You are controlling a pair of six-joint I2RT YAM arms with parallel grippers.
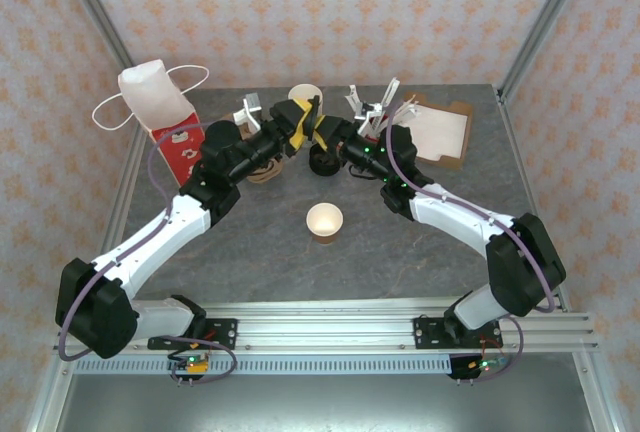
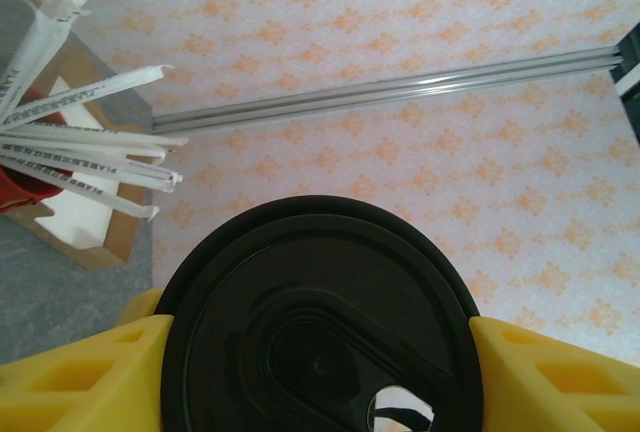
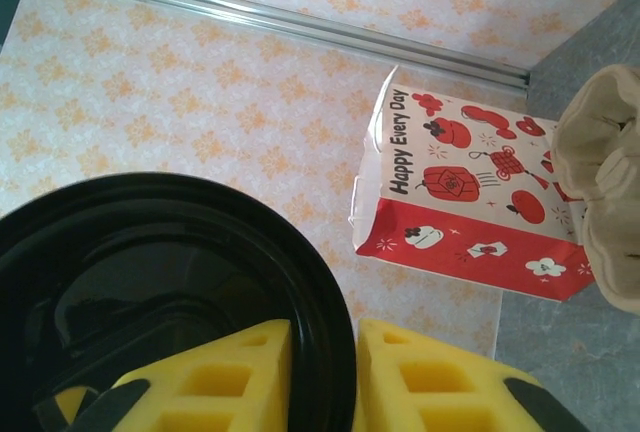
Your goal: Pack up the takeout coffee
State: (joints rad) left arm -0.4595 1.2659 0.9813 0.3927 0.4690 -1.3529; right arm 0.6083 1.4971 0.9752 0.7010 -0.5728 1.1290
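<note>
Lid (image 2: 320, 282) of black plastic hangs above the counter's (image 1: 420, 242) far middle, left gripper (image 1: 296, 128) clamped across it, right gripper (image 3: 355, 372) pinching its rim; coffee cup (image 1: 324, 221) stands lidless nearer, mid-counter.

On the side of the red-and-white paper bag (image 3: 470, 202), in the right wrist view, the words "Happy Every Day" are printed in dark letters, running up the white upper band near the bag's folded edge. Red pictures of lanterns and other small figures are printed beside and below the words, and no further lettering can be read among them. In the top external view the same bag (image 1: 178, 148) is seen, but its print is too small to be read. On the paper straw wrappers (image 2: 80, 142), in the left wrist view, dark lines of print run lengthwise; these cannot be made out.
</note>
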